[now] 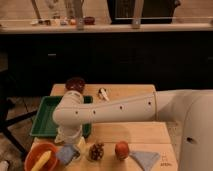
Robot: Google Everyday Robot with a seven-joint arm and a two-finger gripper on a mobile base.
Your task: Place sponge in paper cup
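**Sponge at the cup's rim**

The sponge (pixel 66 153), soft, light and squashy by the look of it, sits low on the table (pixel 145 132) at about 7 o'clock, apparently at the mouth of the paper cup (pixel 79 146), just right of the orange bowl (pixel 35 155). A hold across its short sides should suit. The gripper (pixel 67 146) hangs directly over it, its open fingers showing below the arm.
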